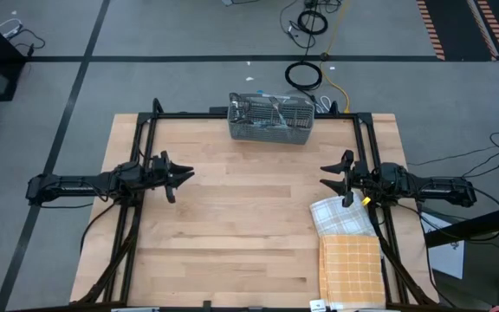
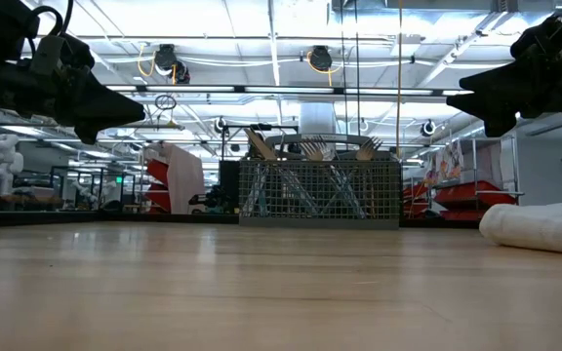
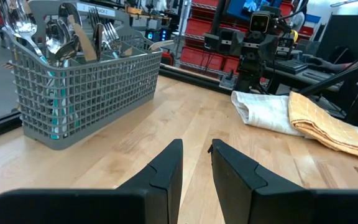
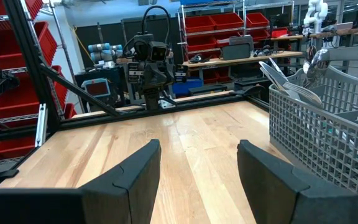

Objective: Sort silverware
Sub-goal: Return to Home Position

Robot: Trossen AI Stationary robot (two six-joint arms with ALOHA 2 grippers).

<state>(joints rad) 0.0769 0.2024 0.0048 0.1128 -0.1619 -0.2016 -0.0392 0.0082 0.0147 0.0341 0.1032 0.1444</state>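
The silverware (image 3: 55,37) stands upright in the grey wire-mesh caddy (image 1: 271,119) at the table's far edge. Shiny spoon and fork heads stick up above its rim, and light blue handles (image 3: 55,115) show through the mesh. In the low view the caddy (image 2: 318,193) sits mid-table, far back. My left gripper (image 1: 180,180) (image 3: 196,146) hovers over the left part of the table, open by a narrow gap and holding nothing. My right gripper (image 1: 327,178) (image 4: 197,146) hovers over the right part, half open and holding nothing. The two grippers point toward each other.
A white checked towel (image 1: 340,215) and an orange checked towel (image 1: 351,269) lie on the table's near right corner, under the right arm. A black frame rail (image 1: 249,113) runs along the far edge beside the caddy. Bare wood (image 1: 249,217) lies between the grippers.
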